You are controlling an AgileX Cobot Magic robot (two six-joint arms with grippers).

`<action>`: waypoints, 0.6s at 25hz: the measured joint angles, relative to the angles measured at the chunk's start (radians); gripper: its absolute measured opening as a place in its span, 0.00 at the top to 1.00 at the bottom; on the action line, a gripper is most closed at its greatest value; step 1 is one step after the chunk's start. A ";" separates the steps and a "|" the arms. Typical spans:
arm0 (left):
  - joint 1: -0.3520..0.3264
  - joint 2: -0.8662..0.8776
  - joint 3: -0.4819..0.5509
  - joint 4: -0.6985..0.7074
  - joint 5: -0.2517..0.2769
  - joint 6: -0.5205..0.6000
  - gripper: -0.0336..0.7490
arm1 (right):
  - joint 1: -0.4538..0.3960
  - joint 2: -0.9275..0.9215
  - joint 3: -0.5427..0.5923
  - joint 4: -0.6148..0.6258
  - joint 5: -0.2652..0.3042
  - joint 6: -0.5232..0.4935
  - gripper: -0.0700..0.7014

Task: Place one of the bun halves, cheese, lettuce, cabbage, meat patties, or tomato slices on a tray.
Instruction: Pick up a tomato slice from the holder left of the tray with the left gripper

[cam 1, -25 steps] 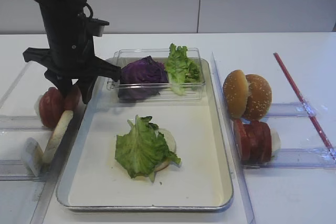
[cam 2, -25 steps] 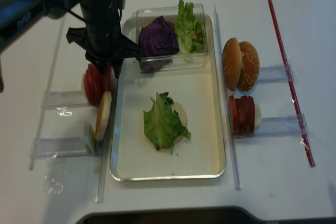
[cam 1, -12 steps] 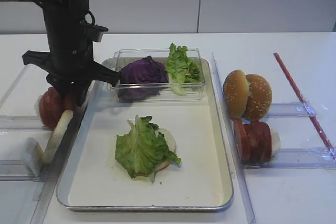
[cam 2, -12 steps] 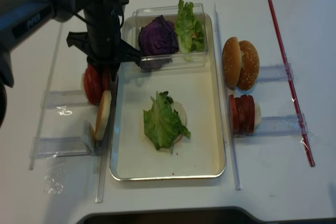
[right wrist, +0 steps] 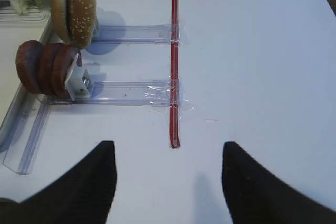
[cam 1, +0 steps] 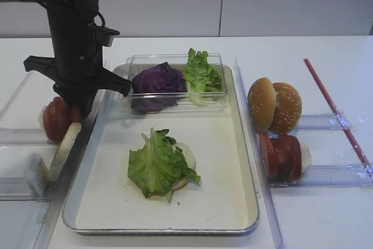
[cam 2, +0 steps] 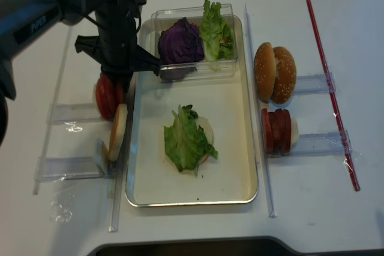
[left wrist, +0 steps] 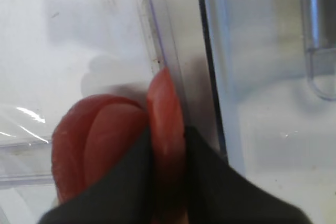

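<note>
Left wrist view shows my left gripper clamped on the rightmost of the tomato slices, its dark fingers pressing both faces. From the exterior high view, that arm points straight down at the counter, just off the tray at its 9 o'clock edge. On the tray floor lies lettuce over a bun half. Cabbage sits in a clear box at 12 o'clock. Meat patties and bun halves stand at 3 o'clock. My right gripper hangs released above a red strip.
</note>
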 joint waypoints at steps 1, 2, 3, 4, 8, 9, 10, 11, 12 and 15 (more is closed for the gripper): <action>0.000 0.000 0.000 0.000 0.000 0.000 0.80 | 0.000 0.000 0.000 0.000 0.000 0.000 0.29; 0.000 0.000 0.000 0.000 0.000 0.000 0.80 | 0.000 0.000 0.000 0.000 0.000 0.000 0.29; 0.000 0.000 0.000 0.000 0.000 0.003 0.80 | 0.000 0.000 0.000 0.000 0.000 0.000 0.29; 0.000 0.000 0.000 0.000 0.000 0.006 0.80 | 0.000 0.000 0.000 0.000 0.000 0.000 0.29; 0.000 0.000 0.000 -0.005 0.000 0.015 0.80 | 0.000 0.000 0.000 0.000 0.000 0.000 0.29; 0.000 0.000 0.000 -0.006 0.000 0.015 0.80 | 0.000 0.000 0.000 0.000 0.000 0.000 0.29; 0.000 0.000 0.000 -0.006 0.000 0.016 0.80 | 0.000 0.000 0.000 0.000 0.000 0.000 0.29; 0.000 -0.002 0.000 -0.006 0.000 0.016 0.80 | 0.000 0.000 0.000 0.000 0.000 0.000 0.29; 0.000 -0.005 0.000 -0.006 0.000 0.018 0.80 | 0.000 0.000 0.000 0.000 0.000 0.000 0.29; 0.000 -0.026 0.000 -0.008 0.000 0.022 0.80 | 0.000 0.000 0.000 0.000 0.000 -0.003 0.29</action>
